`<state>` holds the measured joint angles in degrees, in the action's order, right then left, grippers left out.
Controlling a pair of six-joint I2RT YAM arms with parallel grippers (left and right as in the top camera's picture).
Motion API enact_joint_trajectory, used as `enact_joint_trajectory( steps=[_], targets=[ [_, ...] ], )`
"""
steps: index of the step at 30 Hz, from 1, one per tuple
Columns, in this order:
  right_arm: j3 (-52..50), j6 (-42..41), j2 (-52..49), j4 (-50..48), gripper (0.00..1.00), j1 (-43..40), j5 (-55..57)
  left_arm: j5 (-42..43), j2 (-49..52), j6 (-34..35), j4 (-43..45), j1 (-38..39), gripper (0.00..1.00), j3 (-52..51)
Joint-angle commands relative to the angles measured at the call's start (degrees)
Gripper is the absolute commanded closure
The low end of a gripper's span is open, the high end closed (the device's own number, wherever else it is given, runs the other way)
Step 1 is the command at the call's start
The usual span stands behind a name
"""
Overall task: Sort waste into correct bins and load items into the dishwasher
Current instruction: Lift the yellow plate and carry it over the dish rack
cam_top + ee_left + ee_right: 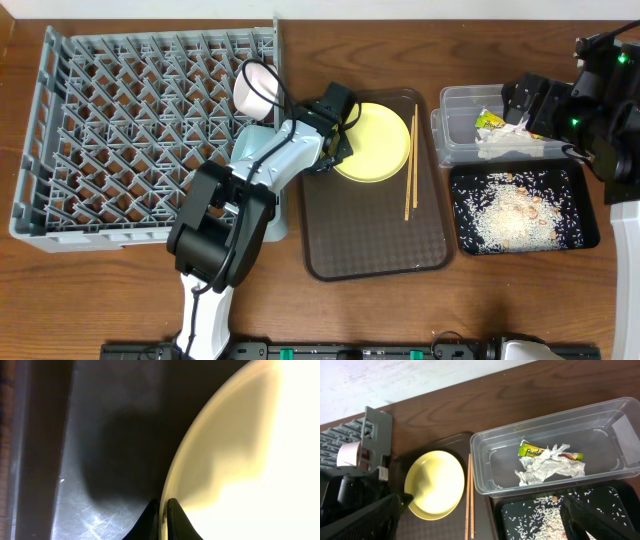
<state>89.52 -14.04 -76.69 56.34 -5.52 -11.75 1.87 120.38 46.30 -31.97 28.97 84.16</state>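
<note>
Overhead looks straight down, the yellow plate near mid-frame. My left wrist camera sits close on that plate's left rim; my right one views it from well apart, obliquely. All 3 share it.

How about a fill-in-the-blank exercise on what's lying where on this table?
The left gripper is shut on the rim of the ____ plate.
Crumpled paper and a snack wrapper lie in the ____ tub.
Loose rice scraps lie in the ____ tray.
Two chopsticks lie on the ____ serving tray.
Missing words: yellow, clear, black, brown.
</note>
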Motion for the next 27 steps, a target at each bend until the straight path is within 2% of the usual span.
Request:
enact_joint_trajectory(
  steps=[1, 12, 16, 22, 27],
  targets=[
    [0.3, -0.5, -0.3, 0.1, 0.01, -0.4, 0.4, 0.0, -5.9, -9.5, -0.5, -0.3, 0.93, -0.6],
    [0.3, -0.5, -0.3, 0.1, 0.01, -0.4, 0.3, -4.5, -18.8, -16.1, -4.4, -0.3, 0.93, -0.6],
    [0.3, -0.5, -0.3, 0.1, 0.01, -0.4, 0.3, -8.1, -21.4, -17.6, -5.6, -0.3, 0.93, -0.6],
    [0.3, -0.5, -0.3, 0.1, 0.01, -0.4, 0.3, -20.7, -28.0, -22.5, -6.2, -1.0, 0.93, -0.6],
    [0.3, -0.5, -0.3, 0.1, 0.01, -0.4, 0.3, -22.3, -33.1, -25.4, -6.1, -5.1, 0.93, -0.6]
  ],
)
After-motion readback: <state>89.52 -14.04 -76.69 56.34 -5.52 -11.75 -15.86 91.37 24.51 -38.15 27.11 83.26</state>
